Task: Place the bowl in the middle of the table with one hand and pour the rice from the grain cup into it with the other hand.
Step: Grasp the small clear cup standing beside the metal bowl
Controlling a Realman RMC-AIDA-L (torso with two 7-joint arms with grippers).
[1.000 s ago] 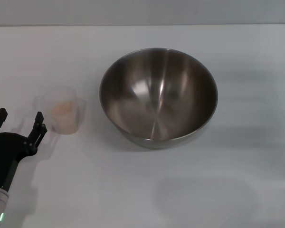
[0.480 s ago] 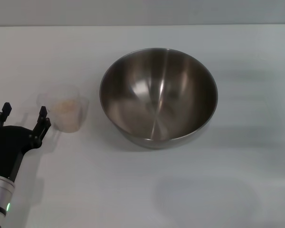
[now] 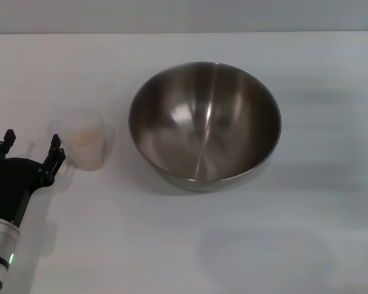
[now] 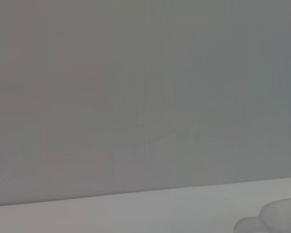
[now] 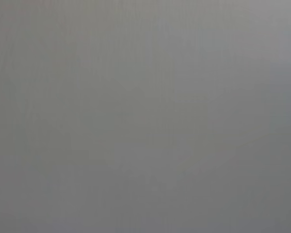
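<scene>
The large, deep, round stainless-steel bowl (image 3: 205, 125) of shiny brushed grey metal stands upright near the centre of the plain flat white table (image 3: 245, 245), slightly toward 12 o'clock of the middle. Its inside looks bare, with only reflections on the metal.

At 9 o'clock from the bowl, near but not touching it, stands the small clear frosted plastic grain cup (image 3: 83, 139), upright, with its side handle pointing further toward 9 o'clock. A loose heap of pale beige rice (image 3: 84, 137) lies inside the cup.

The left gripper (image 3: 28, 145), black, with 2 fingers, sits at about 8 o'clock from the cup, close beside it at the table's left edge. Its 2 fingers are spread apart with nothing between them; the fingertip (image 3: 56, 144) nearer the cup is just beside the handle, and whether it touches cannot be told. The silver forearm runs down toward 7 o'clock and out of view.

In the left wrist view a grey wall fills most of the field, with a strip of table and the cup's rim and handle (image 4: 274, 219) at one corner.

The right gripper appears in no view; its own wrist view shows only plain grey.
</scene>
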